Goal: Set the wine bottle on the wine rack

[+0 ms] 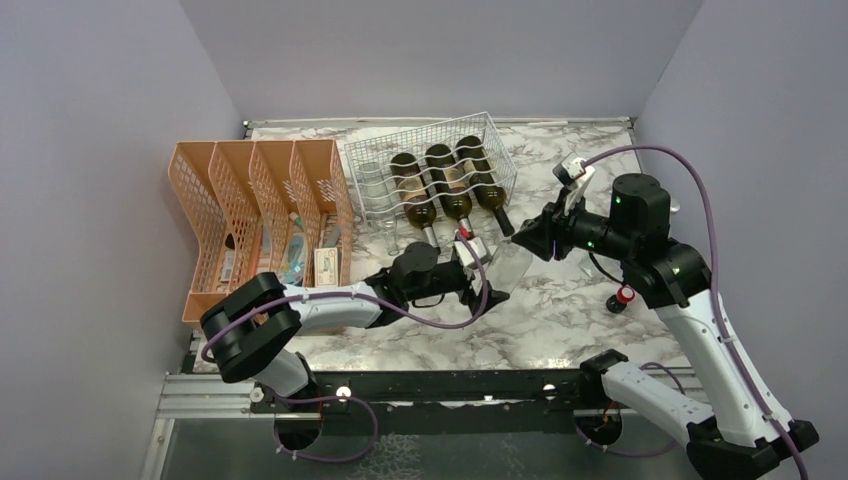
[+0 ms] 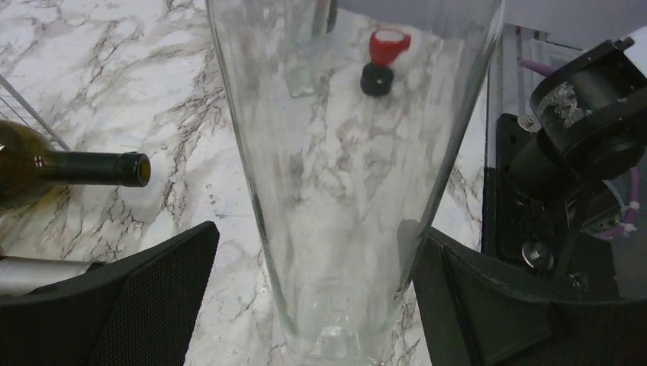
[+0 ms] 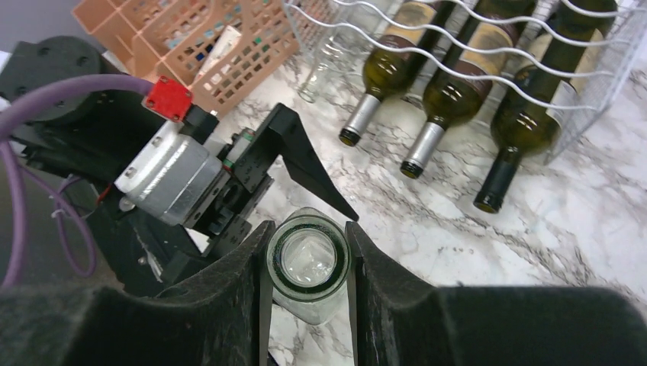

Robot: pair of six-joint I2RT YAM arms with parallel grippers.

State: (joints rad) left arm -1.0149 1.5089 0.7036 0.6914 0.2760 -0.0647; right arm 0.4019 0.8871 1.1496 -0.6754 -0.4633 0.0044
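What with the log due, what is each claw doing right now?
Left claw: open, straddling the body of the clear glass wine bottle, with a gap on one side.
Right claw: closed on that bottle's neck.

Organiser left of wine rack; four bottles in rack; wine bottle before rack.
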